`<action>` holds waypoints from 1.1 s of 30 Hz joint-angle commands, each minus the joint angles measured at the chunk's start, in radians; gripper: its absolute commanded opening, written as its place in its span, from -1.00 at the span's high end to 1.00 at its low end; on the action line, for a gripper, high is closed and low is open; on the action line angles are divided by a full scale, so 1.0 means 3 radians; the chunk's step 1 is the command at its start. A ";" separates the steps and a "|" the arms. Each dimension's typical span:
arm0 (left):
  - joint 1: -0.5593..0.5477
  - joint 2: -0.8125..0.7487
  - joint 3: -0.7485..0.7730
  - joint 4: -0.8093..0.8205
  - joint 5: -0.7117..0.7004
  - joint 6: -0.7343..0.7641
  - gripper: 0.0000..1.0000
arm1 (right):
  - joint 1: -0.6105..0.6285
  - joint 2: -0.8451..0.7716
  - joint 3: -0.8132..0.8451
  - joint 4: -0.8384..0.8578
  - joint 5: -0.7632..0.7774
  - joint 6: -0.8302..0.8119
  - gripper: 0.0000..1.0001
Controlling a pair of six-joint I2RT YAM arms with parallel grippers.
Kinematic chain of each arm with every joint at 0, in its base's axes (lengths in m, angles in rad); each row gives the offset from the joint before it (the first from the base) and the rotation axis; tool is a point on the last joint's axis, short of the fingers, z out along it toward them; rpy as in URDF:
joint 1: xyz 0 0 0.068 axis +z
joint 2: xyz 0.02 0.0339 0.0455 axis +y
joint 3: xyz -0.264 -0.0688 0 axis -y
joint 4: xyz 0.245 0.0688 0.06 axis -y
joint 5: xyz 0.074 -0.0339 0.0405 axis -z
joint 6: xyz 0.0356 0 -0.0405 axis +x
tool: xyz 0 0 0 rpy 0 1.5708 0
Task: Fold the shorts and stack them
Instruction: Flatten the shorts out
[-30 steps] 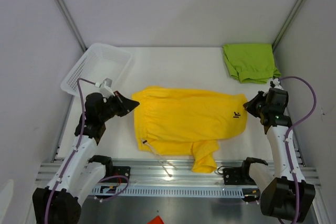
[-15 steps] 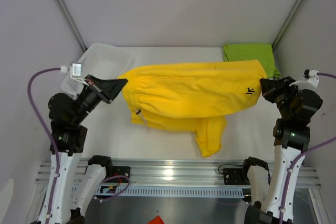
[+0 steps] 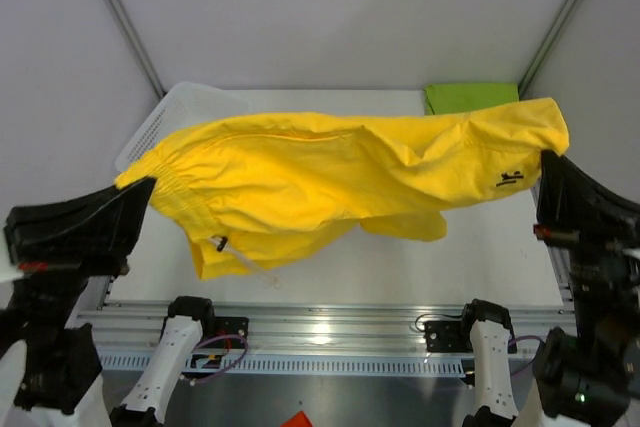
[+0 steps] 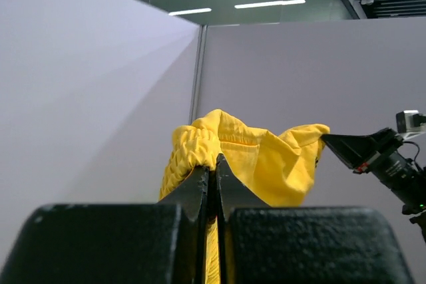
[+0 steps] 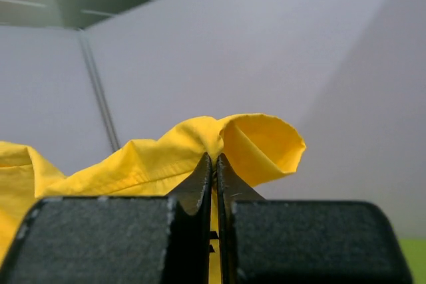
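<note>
Yellow shorts pinched aloft by left gripper, right gripper, green shorts half-hidden

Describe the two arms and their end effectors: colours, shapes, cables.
The left end effector and right end effector are matte black, with flat fingers tapering to thin tips. The arm links are white with black joints. A purple cable loops by the left base.

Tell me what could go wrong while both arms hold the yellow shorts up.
1. The left jaws and right jaws each pinch only a thin edge of the yellow shorts; it may slip out, and one end may drop.
2. The cloth hangs bunched, high above the open table between the white basket and the green shorts; lowered off to one side, it may catch or cover them.
</note>
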 commanded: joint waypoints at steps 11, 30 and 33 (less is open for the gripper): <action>0.0020 0.0077 0.0934 -0.0890 -0.0267 0.0242 1.00 | 0.0802 0.0146 0.1203 -0.1166 0.0762 -0.0286 1.00; 0.0004 -0.0707 -0.3994 0.0893 -0.1059 -0.0342 1.00 | 0.1119 0.0186 -0.2814 0.0353 0.1084 0.0353 1.00; 0.0005 -0.0233 -0.4292 0.1542 -0.1269 -0.0398 1.00 | 0.1114 0.0830 -0.2995 0.0998 0.1090 0.0348 1.00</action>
